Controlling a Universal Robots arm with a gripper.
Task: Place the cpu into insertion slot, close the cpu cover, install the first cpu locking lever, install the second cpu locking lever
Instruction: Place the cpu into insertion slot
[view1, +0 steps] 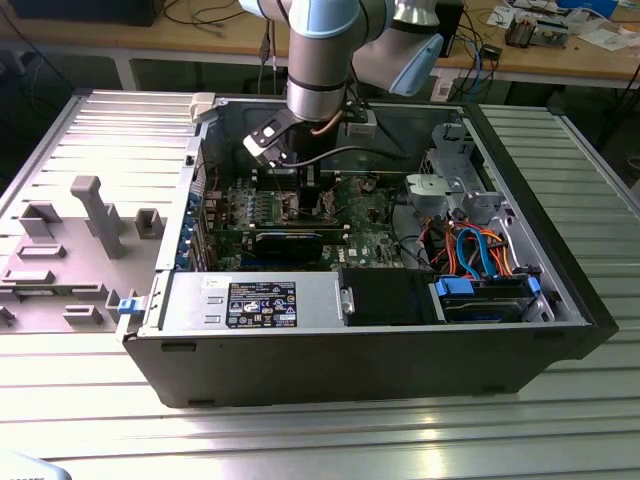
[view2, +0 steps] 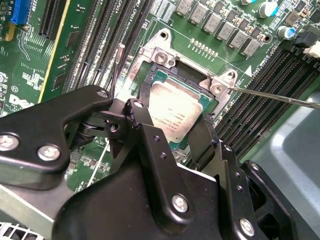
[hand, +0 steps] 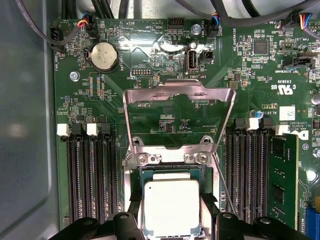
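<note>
Robotics workshop: open computer case (view1: 350, 360) on ribbed aluminium table (view1: 300, 440), cable-strewn wooden workbench (view1: 560, 62) behind.

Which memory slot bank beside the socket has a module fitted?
The bank nearest the blue connector: a green memory module stands in it; the other bank has empty slots.

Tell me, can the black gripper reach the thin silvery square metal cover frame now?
Probably yes: the cpu cover stands open just beyond the gripper, and nothing lies between them above the green circuit board.
</note>
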